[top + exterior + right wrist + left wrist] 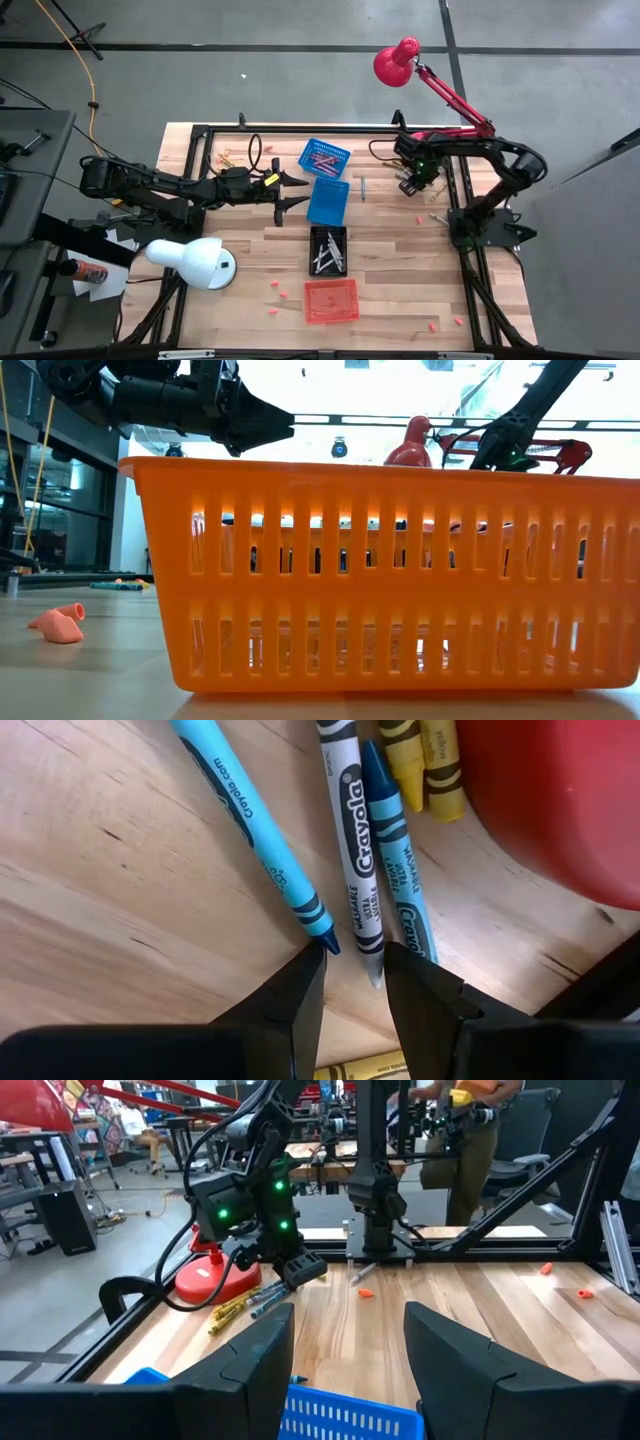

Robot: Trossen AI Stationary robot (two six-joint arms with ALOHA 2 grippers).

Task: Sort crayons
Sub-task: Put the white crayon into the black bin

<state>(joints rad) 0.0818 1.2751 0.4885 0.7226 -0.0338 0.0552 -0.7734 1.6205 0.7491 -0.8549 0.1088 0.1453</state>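
At the far right of the wooden table [400,290], the right gripper [352,982] is lowered over a cluster of crayons [352,830] beside the red base of a desk lamp [570,800]. Its two dark fingers [300,995] stand partly spread, with nothing pinched between them; one fingertip sits at the end of a light blue crayon [255,830], and the point of a grey-and-white crayon [352,860] lies in the gap. A darker blue crayon [395,860] lies alongside the grey one, and yellow crayons [425,765] lie just beyond, near the lamp base.

The left gripper [297,192] hangs above the table beside two blue baskets [327,200], its fingers [250,1360] spread wide and holding nothing. From its wrist camera the right arm [255,1200] is seen bent down to the tabletop with crayons scattered beneath it.

More crayons lie in the far blue basket [324,158] and in the black basket [328,250]. An orange basket [331,301] stands nearest the front edge and fills the low view. Small pink bits [278,293] are strewn over the front of the table, and a white lamp [190,262] stands at the left front corner. A person [470,1140] stands in the room beyond the table.
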